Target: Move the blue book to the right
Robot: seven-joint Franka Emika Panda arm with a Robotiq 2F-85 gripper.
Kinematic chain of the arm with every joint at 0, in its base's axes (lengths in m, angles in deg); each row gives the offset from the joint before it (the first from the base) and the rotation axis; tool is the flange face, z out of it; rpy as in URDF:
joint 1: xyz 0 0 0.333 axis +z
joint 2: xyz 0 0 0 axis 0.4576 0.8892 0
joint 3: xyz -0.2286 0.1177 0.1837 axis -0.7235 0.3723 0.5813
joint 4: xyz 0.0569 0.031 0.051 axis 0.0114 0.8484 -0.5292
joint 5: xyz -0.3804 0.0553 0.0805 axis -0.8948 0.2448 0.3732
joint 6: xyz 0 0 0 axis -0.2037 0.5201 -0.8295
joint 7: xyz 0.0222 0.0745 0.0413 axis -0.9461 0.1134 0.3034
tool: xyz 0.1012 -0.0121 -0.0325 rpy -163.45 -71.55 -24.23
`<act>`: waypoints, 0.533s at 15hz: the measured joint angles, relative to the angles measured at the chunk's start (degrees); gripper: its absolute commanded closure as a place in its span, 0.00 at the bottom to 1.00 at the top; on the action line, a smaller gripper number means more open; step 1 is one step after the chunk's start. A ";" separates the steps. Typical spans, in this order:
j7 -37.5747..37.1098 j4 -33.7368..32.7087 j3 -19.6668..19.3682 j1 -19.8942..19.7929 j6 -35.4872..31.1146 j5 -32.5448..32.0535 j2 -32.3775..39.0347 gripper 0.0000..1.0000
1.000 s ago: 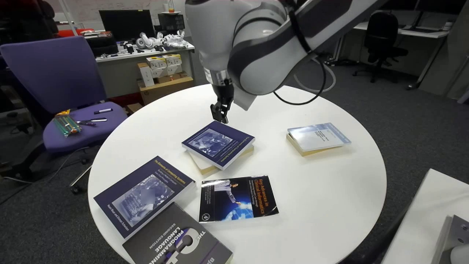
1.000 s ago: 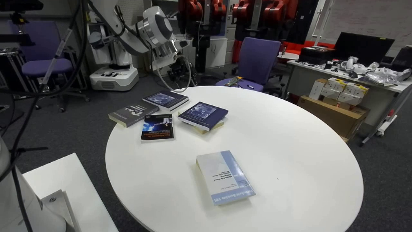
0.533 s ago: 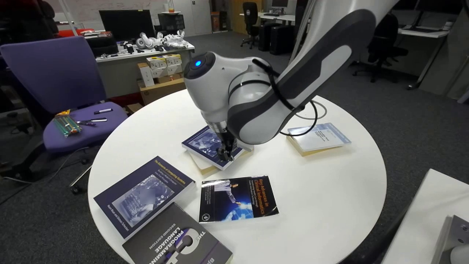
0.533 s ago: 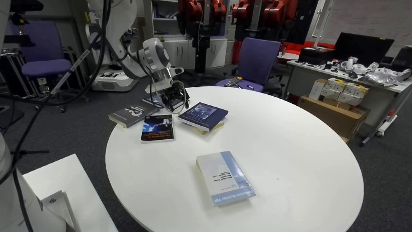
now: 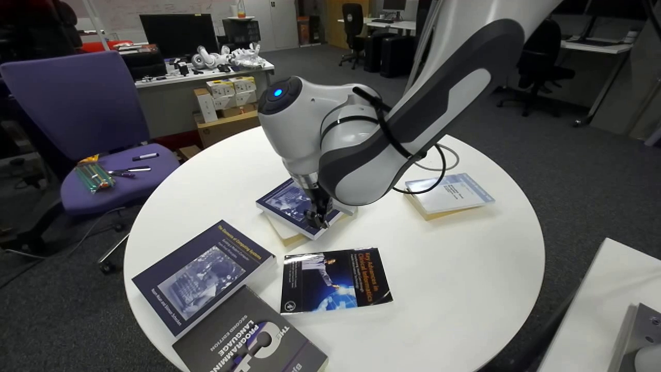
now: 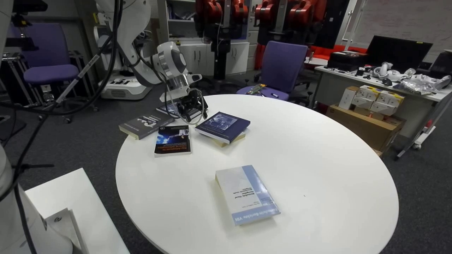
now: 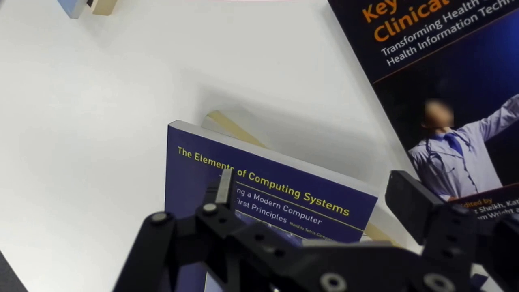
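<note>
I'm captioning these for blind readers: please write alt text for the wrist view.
Open black jaws partly hide a dark-blue book, The Elements of Computing Systems, which lies on another book on a white table. A dark book with an orange title is cut off at upper right.

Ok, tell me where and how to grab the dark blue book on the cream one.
Probably pinch the dark blue book, cover and underside, at its title-end corner nearest the clinical informatics book, coming from that side: it lies flat but twisted on the cream book, so that corner overhangs.
</note>
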 measured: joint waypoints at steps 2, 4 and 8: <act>0.03 0.00 0.07 0.25 0.00 0.87 0.35 0.00; 0.09 -0.07 0.08 0.70 0.00 2.38 0.98 0.00; 0.17 -0.71 -0.01 1.36 0.00 4.37 2.98 0.00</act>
